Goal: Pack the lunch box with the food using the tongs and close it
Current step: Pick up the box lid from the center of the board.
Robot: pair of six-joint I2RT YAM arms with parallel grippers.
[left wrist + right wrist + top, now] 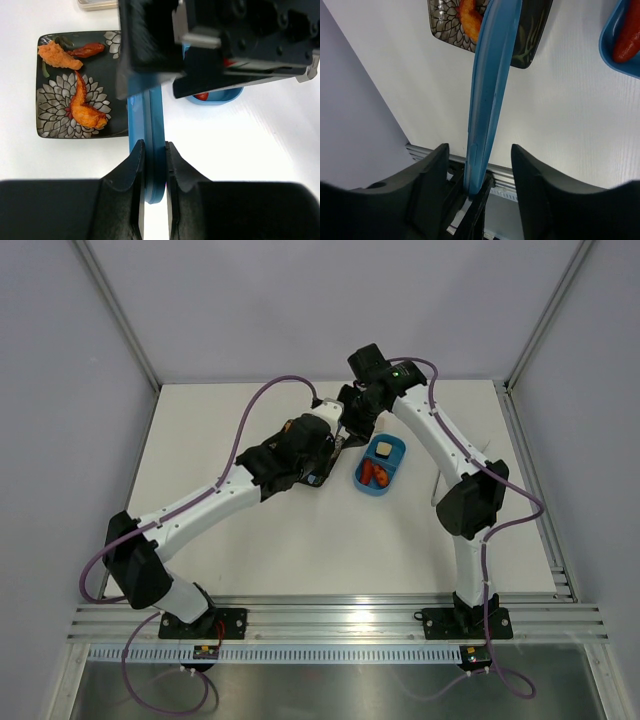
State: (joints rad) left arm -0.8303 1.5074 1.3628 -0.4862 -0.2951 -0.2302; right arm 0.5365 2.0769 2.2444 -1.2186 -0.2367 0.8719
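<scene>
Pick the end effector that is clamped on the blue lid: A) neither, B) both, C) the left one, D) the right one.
C: the left end effector is pinched shut on the edge of the lid, while the right end effector stands open with a gap on either side of it.

White bench (300, 550) enclosed by pale grey walls (300, 300); aluminium posts (118, 315) rise at the rear corners; a ribbed metal rail (340, 618) runs along the near edge; lighting even.
</scene>
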